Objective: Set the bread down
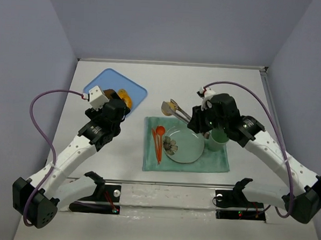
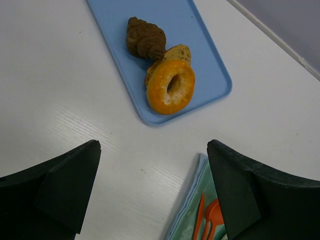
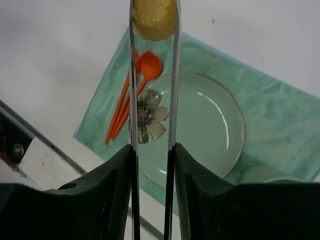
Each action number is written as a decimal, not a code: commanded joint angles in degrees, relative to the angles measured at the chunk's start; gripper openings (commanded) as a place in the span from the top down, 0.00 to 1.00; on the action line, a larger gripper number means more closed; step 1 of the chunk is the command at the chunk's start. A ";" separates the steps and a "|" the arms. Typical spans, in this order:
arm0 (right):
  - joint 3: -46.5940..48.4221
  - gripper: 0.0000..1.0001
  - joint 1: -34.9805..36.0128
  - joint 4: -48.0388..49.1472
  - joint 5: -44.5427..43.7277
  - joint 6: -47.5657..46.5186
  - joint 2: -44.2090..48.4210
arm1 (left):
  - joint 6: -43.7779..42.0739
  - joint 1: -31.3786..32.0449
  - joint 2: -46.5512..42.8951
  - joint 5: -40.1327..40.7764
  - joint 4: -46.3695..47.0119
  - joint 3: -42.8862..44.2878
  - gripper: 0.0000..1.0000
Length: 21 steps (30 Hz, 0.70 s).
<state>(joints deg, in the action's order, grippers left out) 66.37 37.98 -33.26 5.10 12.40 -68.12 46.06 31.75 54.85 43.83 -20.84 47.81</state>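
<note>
The bread [image 3: 154,20] is a small round golden bun pinched between the tips of metal tongs [image 3: 173,90]. My right gripper [image 3: 152,150] is shut on the tongs' two arms. The bun hangs above the left side of the green cloth, just beyond the green plate [image 3: 215,125] with a flower print. In the top view the bun [image 1: 166,108] sits at the tong tips, left of my right gripper [image 1: 201,122] and behind the plate [image 1: 191,148]. My left gripper [image 2: 152,147] is open and empty over bare table, near the blue tray.
The blue tray [image 2: 200,45] holds an orange ring doughnut [image 2: 171,86], a dark brown pastry [image 2: 145,40] and a tan piece. An orange spoon and fork [image 3: 132,90] lie on the green cloth [image 3: 280,115]. A green cup [image 1: 218,139] stands right of the plate.
</note>
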 commanded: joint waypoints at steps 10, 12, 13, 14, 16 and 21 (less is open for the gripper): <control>-12.84 0.63 0.43 -12.09 7.73 5.17 11.43 | 1.22 -0.46 3.95 -2.18 2.39 1.58 0.01; -12.49 0.58 0.43 -12.97 7.55 5.17 11.17 | 1.40 -0.46 4.12 -1.47 1.86 1.58 0.01; -12.23 0.54 0.43 -13.24 7.55 5.09 10.99 | 1.57 -0.46 4.21 -1.30 1.60 1.76 0.01; -11.62 0.44 0.43 -13.50 7.47 5.00 10.90 | 1.75 -0.46 4.21 -1.03 1.24 1.76 0.01; -10.48 0.41 0.43 -13.94 7.12 4.91 10.55 | 1.66 -0.46 4.21 -0.33 1.07 1.85 0.01; -8.19 0.36 0.43 -14.03 7.03 4.47 9.94 | 1.40 -0.46 4.12 0.29 1.24 1.85 0.01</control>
<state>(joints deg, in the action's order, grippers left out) 53.74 37.98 -47.75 11.62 17.34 -58.26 46.83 31.64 59.20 41.04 -19.97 47.81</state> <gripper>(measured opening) 0.631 0.990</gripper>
